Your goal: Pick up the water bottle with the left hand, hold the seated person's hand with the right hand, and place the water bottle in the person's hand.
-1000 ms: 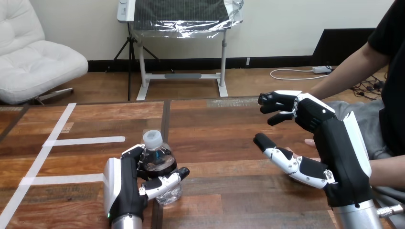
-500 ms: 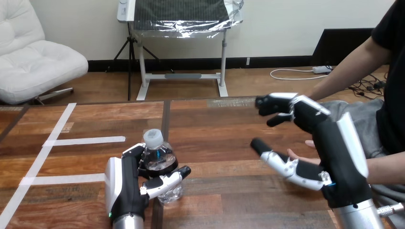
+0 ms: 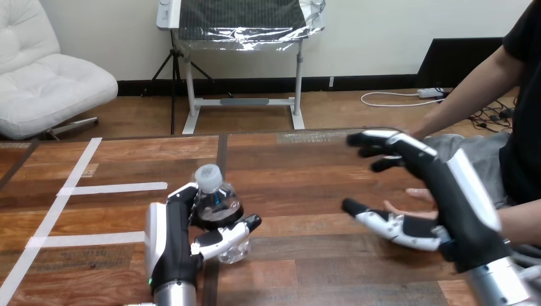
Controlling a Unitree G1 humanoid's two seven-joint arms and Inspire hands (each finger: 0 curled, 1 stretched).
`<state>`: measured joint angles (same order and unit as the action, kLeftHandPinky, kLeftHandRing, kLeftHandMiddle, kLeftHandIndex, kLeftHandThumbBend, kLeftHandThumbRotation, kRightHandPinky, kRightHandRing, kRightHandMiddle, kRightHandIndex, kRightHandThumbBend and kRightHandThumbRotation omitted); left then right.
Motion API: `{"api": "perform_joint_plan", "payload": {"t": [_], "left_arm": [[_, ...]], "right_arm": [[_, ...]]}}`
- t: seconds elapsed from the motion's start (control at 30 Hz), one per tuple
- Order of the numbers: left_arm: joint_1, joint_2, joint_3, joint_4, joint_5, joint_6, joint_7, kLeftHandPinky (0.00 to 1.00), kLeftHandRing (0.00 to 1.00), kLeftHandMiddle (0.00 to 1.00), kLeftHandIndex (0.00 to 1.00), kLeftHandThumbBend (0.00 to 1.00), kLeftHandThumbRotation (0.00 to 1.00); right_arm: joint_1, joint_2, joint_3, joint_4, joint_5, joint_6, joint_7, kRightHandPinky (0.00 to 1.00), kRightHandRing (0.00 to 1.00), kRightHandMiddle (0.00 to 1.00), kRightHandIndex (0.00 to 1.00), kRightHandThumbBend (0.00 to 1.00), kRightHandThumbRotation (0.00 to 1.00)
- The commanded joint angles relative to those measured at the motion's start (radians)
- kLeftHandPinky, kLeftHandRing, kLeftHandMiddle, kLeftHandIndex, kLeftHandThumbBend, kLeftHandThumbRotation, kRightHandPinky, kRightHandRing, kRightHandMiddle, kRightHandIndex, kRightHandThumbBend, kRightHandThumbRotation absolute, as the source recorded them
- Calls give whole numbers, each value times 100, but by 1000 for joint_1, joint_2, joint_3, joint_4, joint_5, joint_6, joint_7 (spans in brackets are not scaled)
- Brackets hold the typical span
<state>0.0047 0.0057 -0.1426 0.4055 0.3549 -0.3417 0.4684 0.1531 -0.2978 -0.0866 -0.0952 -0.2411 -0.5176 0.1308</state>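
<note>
The left hand [image 3: 169, 239] was in the near left part of the bench [image 3: 293, 172], its silver forearm coming up from the bottom edge. It was clenched on the water bottle [image 3: 215, 203]: the thumb [image 3: 223, 236] curled across the front of the lower body and the other fingers wrapped round the far side. The bottle was clear, with the hand's black fingers showing through it and a pale cap [image 3: 207, 173] on top. It leaned a little, the cap toward the left and the base toward the right. The base was low, beside the dark seam that ran across the boards, and I could not tell whether it rested on the wood or was just clear of it.

The right hand [image 3: 450, 194] was well apart from the bottle, at the right side of the bench, turned on its edge with the white shell facing outward. It was released, grasping nothing: its fingers [image 3: 373, 141] reached out to the left at the top, only slightly bent, and its thumb [image 3: 383, 223] stretched out low beneath them, leaving a wide gap.

The person's hand [image 3: 418, 194] showed in that gap, palm up, mostly hidden behind the robot's palm. The thumb lay just below the person's fingers; I could not tell whether the two touched. Nothing was curled round the person's hand, and nothing lay in it.

Strips of white tape [image 3: 111, 188] ran across the left part of the bench, clear of both hands.
</note>
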Motion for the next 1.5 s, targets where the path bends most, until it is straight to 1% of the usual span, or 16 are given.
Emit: {"api": "perform_joint_plan", "payload": {"t": [0.0, 0.07, 0.17, 0.27, 0.37, 0.4, 0.57, 0.7, 0.77, 0.87, 0.97, 1.07, 1.17, 1.27, 1.37, 1.47], "left_arm": [[-32, -15, -6, -108, -8, -45, -15, 41, 43, 46, 48, 68, 0], [-28, -20, -6, -117, -13, -43, -23, 42, 43, 46, 48, 68, 0], [-21, -25, -7, -134, -15, -41, -33, 42, 43, 45, 48, 68, 0], [-16, -31, -8, -146, -19, -45, -41, 42, 43, 45, 48, 68, 0], [-9, -38, -9, -164, -25, -42, -54, 42, 43, 45, 48, 68, 0], [-6, -39, -10, -171, -25, -43, -56, 42, 43, 45, 48, 68, 0], [6, -47, -14, -198, -18, -38, -62, 42, 43, 45, 48, 68, 0], [13, -54, -17, -219, -17, -31, -70, 42, 43, 45, 48, 69, 0], [16, -55, -17, -224, -16, -35, -74, 42, 43, 45, 48, 68, 0], [19, -56, -17, -226, -16, -50, -77, 42, 43, 45, 48, 68, 0], [20, -55, -17, -226, -13, -58, -76, 42, 43, 45, 48, 68, 0], [26, -61, -18, -239, -22, -46, -85, 41, 43, 45, 48, 68, 0], [28, -60, -18, -243, -23, -45, -91, 41, 43, 45, 48, 67, 0], [29, -60, -18, -242, -26, -49, -95, 42, 43, 45, 48, 67, 0], [28, -58, -17, -236, -28, -61, -95, 41, 43, 45, 48, 67, 0], [28, -57, -17, -234, -26, -66, -93, 41, 43, 45, 48, 67, 0]], "right_arm": [[-57, -54, -38, -78, -36, 36, -1, 65, 76, 79, 76, 69, 1], [-57, -67, -42, -86, -51, 49, 0, 64, 76, 79, 76, 70, 0], [-56, -101, -51, -96, -83, 78, 11, 64, 76, 80, 77, 70, 0], [-53, -134, -59, -112, -105, 118, 34, 64, 77, 81, 78, 71, 0], [-57, -169, -65, -108, -128, 124, 43, 64, 78, 81, 79, 71, 0], [-59, -183, -68, -109, -137, 135, 51, 65, 78, 82, 79, 71, 0], [-61, -224, -75, -113, -152, 165, 71, 66, 78, 82, 79, 75, 0], [-62, -262, -78, -125, -180, 204, 94, 67, 79, 82, 80, 76, 0], [-62, -272, -79, -132, -184, 222, 102, 68, 79, 83, 80, 76, 0], [-68, -292, -79, -120, -183, 219, 105, 69, 79, 82, 80, 78, 0], [-72, -308, -81, -119, -183, 238, 116, 69, 79, 82, 80, 79, 0], [-77, -319, -81, -118, -190, 256, 122, 70, 79, 82, 80, 80, 0], [-84, -331, -81, -109, -189, 257, 121, 70, 79, 81, 79, 82, 0], [-86, -340, -79, -110, -194, 279, 127, 70, 79, 81, 78, 84, 0], [-91, -354, -77, -100, -200, 277, 126, 70, 79, 81, 78, 85, 0], [-96, -370, -72, -94, -219, 286, 127, 69, 78, 80, 77, 86, 0]]}}
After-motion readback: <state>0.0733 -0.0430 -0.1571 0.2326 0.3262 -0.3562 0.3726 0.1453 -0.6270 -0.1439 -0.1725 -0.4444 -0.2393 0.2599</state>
